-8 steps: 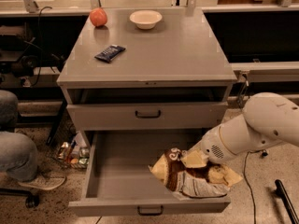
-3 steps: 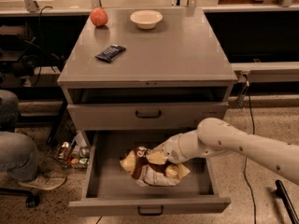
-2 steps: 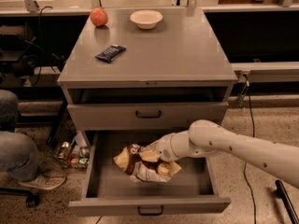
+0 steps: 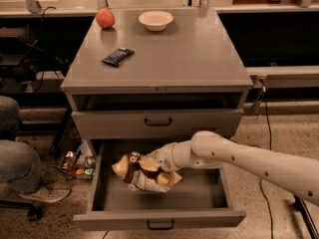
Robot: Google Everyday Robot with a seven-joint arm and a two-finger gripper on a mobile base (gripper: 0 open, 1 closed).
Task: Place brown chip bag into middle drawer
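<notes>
The brown chip bag (image 4: 140,172) is crinkled, dark brown in the centre with pale yellow edges. It is at the left-middle of the open middle drawer (image 4: 158,218), a wide grey drawer with a black bar handle, pulled far out. My gripper (image 4: 155,166) comes in from the right on a white arm and is opening at the bag's right side. The bag hides the fingers. I cannot tell whether the bag touches the drawer floor.
The upper drawer front (image 4: 157,122) is closed. On the cabinet top lie a dark blue wrapped bar (image 4: 117,56), a red apple (image 4: 105,18) and a white bowl (image 4: 156,20). A seated person's leg and shoe (image 4: 25,176) are at the left. Small items (image 4: 77,164) sit on the floor.
My arm has carried the bag leftward across the open drawer, from its right side to its left-middle. The drawer has stayed open.
</notes>
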